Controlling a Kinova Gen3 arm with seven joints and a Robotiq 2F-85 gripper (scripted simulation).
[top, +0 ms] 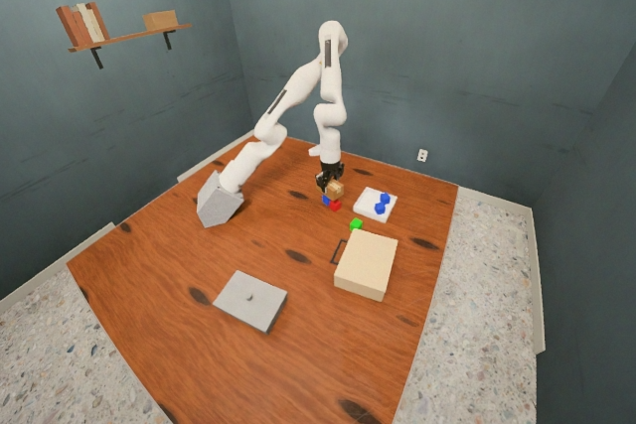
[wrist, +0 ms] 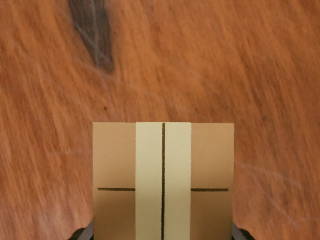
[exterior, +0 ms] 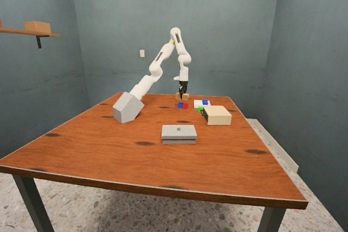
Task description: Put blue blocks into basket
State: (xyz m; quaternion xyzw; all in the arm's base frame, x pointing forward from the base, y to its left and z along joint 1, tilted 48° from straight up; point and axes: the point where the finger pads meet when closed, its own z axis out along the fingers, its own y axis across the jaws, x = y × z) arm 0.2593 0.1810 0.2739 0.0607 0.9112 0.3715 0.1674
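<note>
My gripper [top: 331, 184] [exterior: 182, 95] is shut on a cardboard box [top: 335, 191] [exterior: 185, 96] [wrist: 115, 160], held above the table. Below it a blue block [top: 326, 201] [exterior: 180, 105] lies beside a red block [top: 335, 206] [exterior: 185, 106]. The white basket [top: 365, 200] [exterior: 197, 103] holds two blue blocks [top: 385, 198] [top: 380, 209]; its inside is small to see. The light wooden cabinet [top: 367, 260] [exterior: 217, 114] has a black handle [top: 334, 256]; I cannot tell whether its drawer is fully shut. The grey metal box [exterior: 178, 141] has its lid [top: 240, 291] [exterior: 171, 132] on.
A green block [top: 356, 224] [exterior: 200, 109] lies between the basket and the cabinet, close to the cabinet's corner. The grey arm base [top: 218, 206] [exterior: 128, 108] stands at the left. A wall shelf [top: 123, 38] with books and a box is far off at the upper left.
</note>
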